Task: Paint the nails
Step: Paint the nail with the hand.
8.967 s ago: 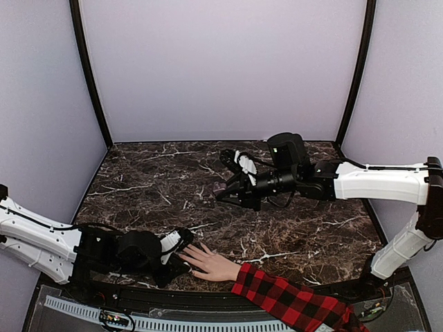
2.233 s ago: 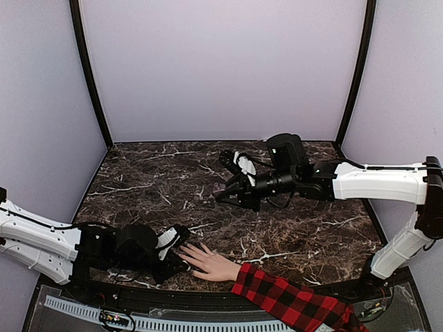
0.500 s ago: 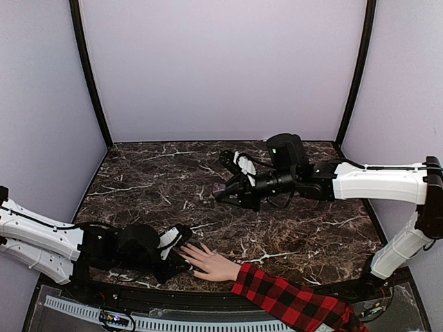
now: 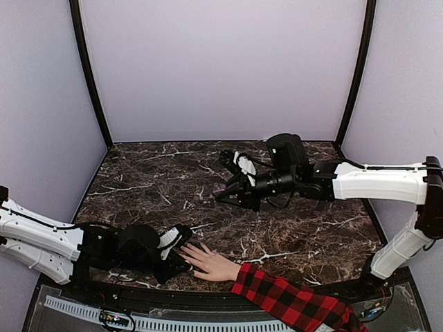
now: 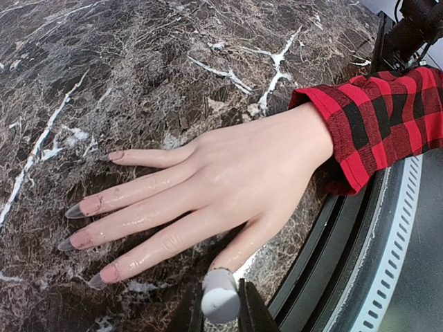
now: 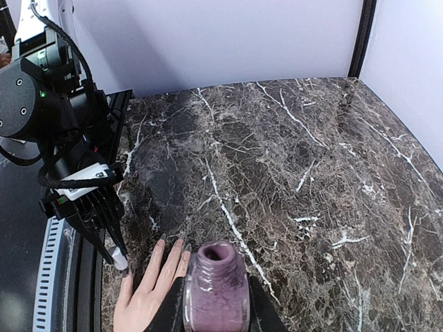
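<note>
1. From above: found the hand (image 4: 211, 265) palm-down at the near edge of the table (image 4: 159, 187), its plaid sleeve (image 4: 291, 301) trailing right. Saw the left fingers (image 4: 178, 247) low at the fingertips and the right fingers (image 4: 230, 192) close together, mid-table.
2. From the left wrist: saw the left fingers (image 5: 220, 308) pinched narrow on a white brush cap (image 5: 220, 294), hiding the thumb's tip. Noted long pointed nails (image 5: 82, 207), pink fading to grey. Could not tell wet from dry, nor see any bristles.
3. From the right wrist: saw the right fingers (image 6: 216, 312) clamped on an open purple polish bottle (image 6: 216, 283), held upright above the table.
4. Judged the risks: polish smeared on skin if the unseen brush tip lands off a tiny nail; wet nails scuffed by the low fingers sweeping across; polish spilled should the open bottle tilt.
</note>
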Controlling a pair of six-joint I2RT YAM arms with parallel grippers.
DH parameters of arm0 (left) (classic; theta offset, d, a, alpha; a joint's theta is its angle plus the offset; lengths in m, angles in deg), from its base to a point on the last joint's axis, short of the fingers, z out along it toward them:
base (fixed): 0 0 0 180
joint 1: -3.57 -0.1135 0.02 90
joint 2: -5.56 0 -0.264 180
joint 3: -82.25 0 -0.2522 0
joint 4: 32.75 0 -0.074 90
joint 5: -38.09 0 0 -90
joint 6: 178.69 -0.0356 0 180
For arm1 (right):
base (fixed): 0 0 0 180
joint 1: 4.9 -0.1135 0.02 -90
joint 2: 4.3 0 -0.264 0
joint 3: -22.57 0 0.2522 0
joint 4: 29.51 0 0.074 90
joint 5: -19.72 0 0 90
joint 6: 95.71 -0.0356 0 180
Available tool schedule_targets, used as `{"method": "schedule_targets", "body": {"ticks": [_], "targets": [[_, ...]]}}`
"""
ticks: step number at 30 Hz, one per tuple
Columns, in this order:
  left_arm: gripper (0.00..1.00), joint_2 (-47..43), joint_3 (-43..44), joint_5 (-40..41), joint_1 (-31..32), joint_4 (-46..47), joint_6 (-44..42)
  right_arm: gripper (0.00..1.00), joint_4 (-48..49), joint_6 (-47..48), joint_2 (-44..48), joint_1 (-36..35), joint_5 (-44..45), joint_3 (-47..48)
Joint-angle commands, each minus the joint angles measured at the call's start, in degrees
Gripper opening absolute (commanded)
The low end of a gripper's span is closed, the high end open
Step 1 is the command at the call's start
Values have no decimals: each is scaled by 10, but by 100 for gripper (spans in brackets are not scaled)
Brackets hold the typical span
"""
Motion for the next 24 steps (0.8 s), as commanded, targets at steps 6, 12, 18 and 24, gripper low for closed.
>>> {"method": "schedule_targets", "body": {"ticks": [6,12,18,24], "targets": [[0,-15,7,-2,-4,-13,4,0,20,2,-2,4,-1,2],[0,-30,4,9,-4,-31,7,0,21,1,-3,4,-3,3],[0,-40,3,27,-4,-45,8,0,21,1,-3,4,-3,3],[0,-41,4,32,-4,-54,11,0,20,1,-3,4,-2,3]]}}
